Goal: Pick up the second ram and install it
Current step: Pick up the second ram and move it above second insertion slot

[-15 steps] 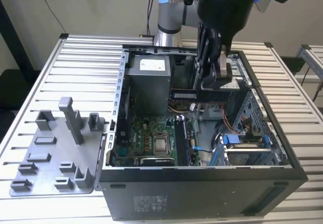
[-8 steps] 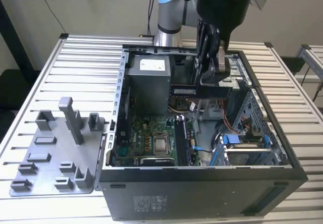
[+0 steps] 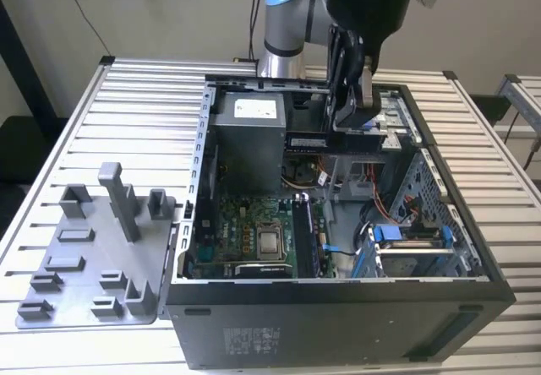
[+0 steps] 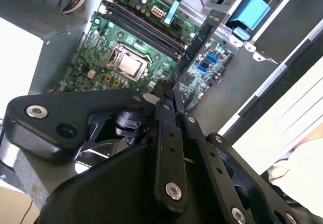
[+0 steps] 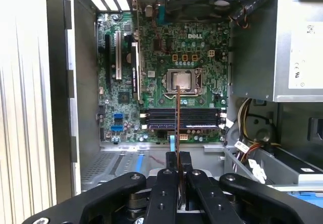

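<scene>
One gripper (image 4: 164, 95) of the arm hung over the open PC case (image 3: 338, 324), toward about one o'clock of the case's opening in the exterior view. Its jaws were closed almost fully, with only the thickness of a thin board between them, and they pinched the second ram (image 4: 199, 42) near its middle. In the second wrist view the stick reached out from the fingertips (image 4: 169, 105) as a long dark strip with a brownish edge. In the first wrist view it was seen edge-on, as a very thin line that crossed over the memory slots (image 5: 202, 117) and ended near the processor (image 5: 182, 80). The stick was in the air above the green motherboard (image 5: 151, 57) and was not seated in any slot; how high it stood over the board could not be told.

In the exterior view the grey power supply (image 3: 245, 130) sat at about eleven o'clock inside the case. At nine o'clock of the case, just beside its wall, the grey plastic holder (image 3: 93, 257) with upright pegs lay on the slatted table (image 3: 51, 138)
</scene>
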You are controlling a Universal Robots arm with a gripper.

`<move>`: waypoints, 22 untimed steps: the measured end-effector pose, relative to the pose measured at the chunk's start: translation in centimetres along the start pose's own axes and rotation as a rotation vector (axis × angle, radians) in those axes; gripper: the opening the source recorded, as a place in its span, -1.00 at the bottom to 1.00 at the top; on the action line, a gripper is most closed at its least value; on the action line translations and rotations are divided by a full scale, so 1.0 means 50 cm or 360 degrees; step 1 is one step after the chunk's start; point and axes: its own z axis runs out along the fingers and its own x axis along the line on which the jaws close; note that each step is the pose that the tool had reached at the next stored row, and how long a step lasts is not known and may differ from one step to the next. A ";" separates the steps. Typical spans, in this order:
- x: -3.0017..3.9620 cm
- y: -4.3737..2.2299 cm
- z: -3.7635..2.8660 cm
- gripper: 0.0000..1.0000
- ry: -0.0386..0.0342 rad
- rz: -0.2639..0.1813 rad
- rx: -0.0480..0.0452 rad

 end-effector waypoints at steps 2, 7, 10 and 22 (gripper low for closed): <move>-0.009 0.000 0.000 -0.73 -0.0001 0.0000 0.0000; -0.027 0.001 0.002 -0.73 -0.0014 0.0000 0.0000; -0.033 0.001 0.002 -0.73 -0.0032 0.0001 -0.0001; -0.066 0.002 0.008 -0.73 -0.0090 0.0004 -0.0002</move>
